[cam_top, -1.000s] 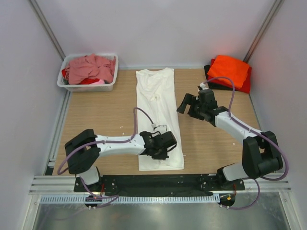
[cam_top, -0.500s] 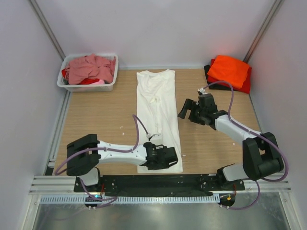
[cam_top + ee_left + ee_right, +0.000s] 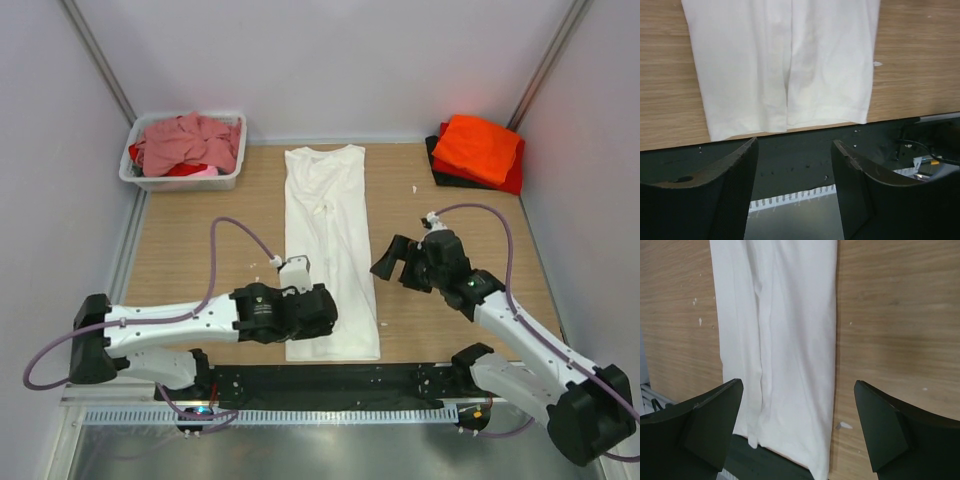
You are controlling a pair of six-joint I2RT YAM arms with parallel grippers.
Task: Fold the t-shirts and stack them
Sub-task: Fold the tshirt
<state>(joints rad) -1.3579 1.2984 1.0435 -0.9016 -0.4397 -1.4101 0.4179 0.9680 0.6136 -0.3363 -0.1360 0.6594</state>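
Two arms work over the wooden desk (image 3: 200, 240), and I count one t-shirt laid out between them: the large white t-shirt (image 3: 330, 230), folded into a long narrow strip that runs down the middle of the desk, collar at the far end and hem right at the near edge. The left claw (image 3: 322, 312) hangs over the near left part of that strip; in its own camera its two fingers stand apart with nothing between them, and the hem (image 3: 785, 120) lies flat below. The right claw (image 3: 396, 264) hovers just beside the shirt's right edge, its two fingers spread wide and empty, with the white cloth and bare wood showing beneath. In the far right corner sits one stack of three folded shirts: the orange t-shirt (image 3: 480, 145) on top, a red t-shirt (image 3: 512, 180) under it, and a black t-shirt (image 3: 440, 168) at the bottom. In the far left corner stands one white plastic tub (image 3: 228, 182) holding a rumpled dusty-pink t-shirt (image 3: 190, 140), with some red cloth showing underneath; how many shirts are heaped in there I cannot tell.
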